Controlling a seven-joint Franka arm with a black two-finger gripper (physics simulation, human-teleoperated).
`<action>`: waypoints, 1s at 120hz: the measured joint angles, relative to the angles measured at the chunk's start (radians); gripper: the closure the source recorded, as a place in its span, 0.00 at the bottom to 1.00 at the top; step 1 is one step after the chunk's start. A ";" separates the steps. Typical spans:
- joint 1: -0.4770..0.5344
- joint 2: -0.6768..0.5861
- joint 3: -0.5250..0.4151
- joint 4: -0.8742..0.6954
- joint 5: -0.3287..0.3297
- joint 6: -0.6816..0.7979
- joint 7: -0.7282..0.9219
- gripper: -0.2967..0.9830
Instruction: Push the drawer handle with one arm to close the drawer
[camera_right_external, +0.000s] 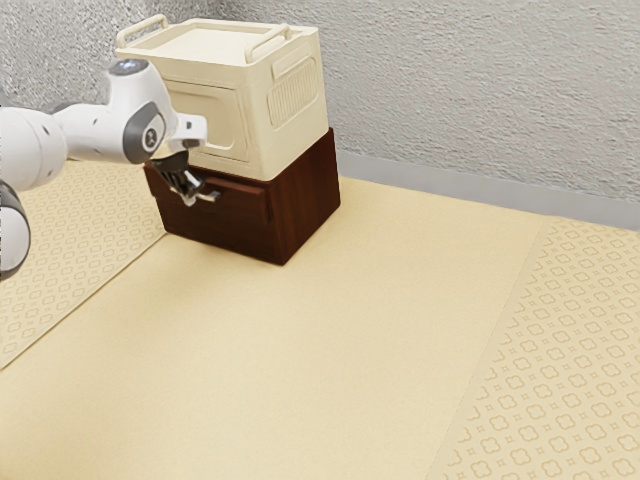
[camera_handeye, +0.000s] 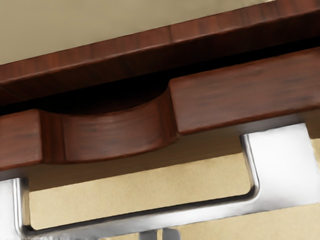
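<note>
handle (camera_handeye: 150, 219) — likely slick, rigid; push mid-bar, squarely. drawer (camera_handeye: 230, 96) probably heavyish, slides. gripper (camera_right_external: 188, 190) — spread or pressed together, can't tell.

Ext. view: storage box (camera_right_external: 295, 105) on cabinet (camera_right_external: 308, 205), cabinet on table (camera_right_external: 350, 330), wall (camera_right_external: 460, 100) behind.
Cabinet's in the ext. view's upper L, near the wall; arm (camera_right_external: 90, 132) comes in from the ext. view's L, w/ gripper (camera_right_external: 190, 190) at the drawer handle (camera_right_external: 211, 196), before the cabinet's front. Handle's on the drawer front (camera_handeye: 245, 92); gap btwn drawer front & cabinet's top edge, box above. Open table extends from cabinet toward the ext. view's R & lower edge.
</note>
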 joint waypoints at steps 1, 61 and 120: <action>-0.001 0.001 0.000 0.001 0.000 0.001 -0.001 0.84; 0.002 0.053 0.002 0.053 0.003 0.062 -0.037 0.86; 0.036 -0.357 -0.079 -0.269 -0.039 -0.347 -0.169 0.37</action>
